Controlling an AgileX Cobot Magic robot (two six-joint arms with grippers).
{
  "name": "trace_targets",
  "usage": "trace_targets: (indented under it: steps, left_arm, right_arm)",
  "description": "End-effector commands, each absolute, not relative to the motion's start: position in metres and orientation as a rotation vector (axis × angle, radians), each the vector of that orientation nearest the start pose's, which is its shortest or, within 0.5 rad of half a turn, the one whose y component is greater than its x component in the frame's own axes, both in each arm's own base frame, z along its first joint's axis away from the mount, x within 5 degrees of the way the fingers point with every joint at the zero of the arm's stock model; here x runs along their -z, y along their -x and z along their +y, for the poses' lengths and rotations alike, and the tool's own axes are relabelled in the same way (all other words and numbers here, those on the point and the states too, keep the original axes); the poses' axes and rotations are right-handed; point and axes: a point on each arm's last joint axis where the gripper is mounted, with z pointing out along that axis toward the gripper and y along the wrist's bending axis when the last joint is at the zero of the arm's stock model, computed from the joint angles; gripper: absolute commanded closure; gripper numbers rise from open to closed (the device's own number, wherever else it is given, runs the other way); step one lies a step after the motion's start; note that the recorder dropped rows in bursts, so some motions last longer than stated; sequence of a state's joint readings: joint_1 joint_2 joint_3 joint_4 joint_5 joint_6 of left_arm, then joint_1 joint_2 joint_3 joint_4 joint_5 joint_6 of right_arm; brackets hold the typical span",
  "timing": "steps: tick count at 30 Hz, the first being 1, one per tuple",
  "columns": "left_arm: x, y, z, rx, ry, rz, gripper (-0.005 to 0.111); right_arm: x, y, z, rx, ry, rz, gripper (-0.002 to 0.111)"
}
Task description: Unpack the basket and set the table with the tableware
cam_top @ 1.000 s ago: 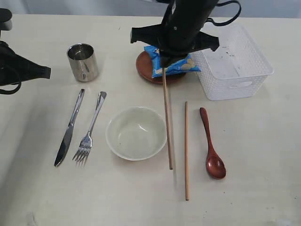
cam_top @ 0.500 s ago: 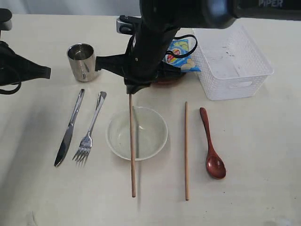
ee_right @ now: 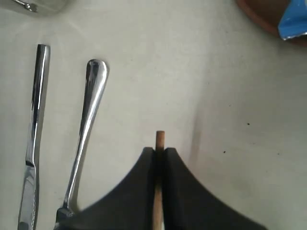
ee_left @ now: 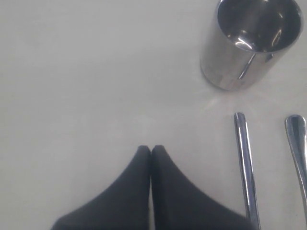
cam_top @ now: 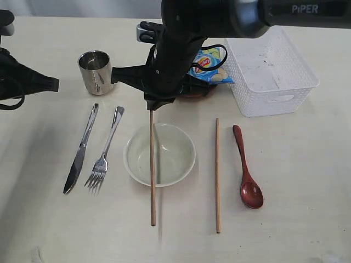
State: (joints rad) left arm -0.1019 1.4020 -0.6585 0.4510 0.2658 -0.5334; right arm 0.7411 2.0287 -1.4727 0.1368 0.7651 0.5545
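Observation:
My right gripper [cam_top: 151, 107] [ee_right: 160, 151] is shut on the top end of a wooden chopstick [cam_top: 152, 175] [ee_right: 159, 138], which hangs across the cream bowl [cam_top: 173, 153]. The other chopstick [cam_top: 217, 175] lies to the right of the bowl, next to the red-brown spoon [cam_top: 248, 175]. Knife [cam_top: 81, 149] [ee_left: 245, 163] [ee_right: 32, 139] and fork [cam_top: 105, 150] [ee_left: 298, 143] [ee_right: 88, 129] lie to the left of the bowl, below the steel cup [cam_top: 96, 72] [ee_left: 249, 40]. The white basket [cam_top: 274, 82] stands at the back right with nothing in it. My left gripper [ee_left: 150, 149] is shut on nothing, above bare table [cam_top: 49, 219].
A blue snack bag [cam_top: 211, 61] [ee_right: 293, 21] lies on the small brown plate [cam_top: 192, 93] [ee_right: 259, 17] behind my right arm, which hides most of the plate. The left arm [cam_top: 22, 79] sits at the left edge of the exterior view.
The right gripper carried the chopstick from the right of the bowl leftward to over the bowl. In the last half second it barely moved. The left arm stayed still.

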Motion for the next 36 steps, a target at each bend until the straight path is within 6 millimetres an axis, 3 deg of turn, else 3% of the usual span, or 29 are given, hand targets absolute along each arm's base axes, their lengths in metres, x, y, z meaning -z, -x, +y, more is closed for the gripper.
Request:
trace_targets:
  steps: [1, 12, 14, 19, 21, 23, 27, 31, 36]
  left_arm:
    - [-0.201, -0.258, -0.015, -0.056, 0.057, 2.469, 0.107]
    - [-0.200, -0.257, -0.014, -0.071, 0.050, 2.485, 0.107]
    - [-0.200, -0.257, -0.014, -0.073, 0.050, 2.487, 0.107]
    - [-0.200, -0.257, -0.014, -0.071, 0.052, 2.487, 0.107]
    - [-0.200, -0.257, -0.014, -0.071, 0.052, 2.487, 0.107]
    - [-0.200, -0.257, -0.014, -0.071, 0.052, 2.487, 0.107]
    - [-0.200, -0.257, -0.014, -0.071, 0.052, 2.487, 0.107]
    - [-0.200, -0.257, -0.014, -0.071, 0.052, 2.487, 0.107]
    - [-0.200, -0.257, -0.014, -0.070, 0.055, 2.487, 0.107]
  right_arm:
    - [-0.183, -0.309, 0.292, -0.426, 0.157, 2.886, 0.108]
    - [-0.182, -0.310, 0.290, -0.392, 0.189, 2.872, 0.107]
    - [-0.182, -0.311, 0.289, -0.383, 0.192, 2.868, 0.098]
    - [-0.182, -0.311, 0.289, -0.382, 0.190, 2.873, 0.058]
    - [-0.184, -0.312, 0.288, -0.369, 0.205, 2.861, 0.051]
    - [-0.192, -0.312, 0.285, -0.345, 0.236, 2.828, 0.051]
    - [-0.224, -0.312, 0.268, -0.197, 0.326, 2.732, 0.051]
    - [-0.246, -0.313, 0.240, -0.049, 0.274, 2.738, 0.051]
    - [-0.241, -0.309, 0.210, 0.069, 0.271, 2.820, 0.051]
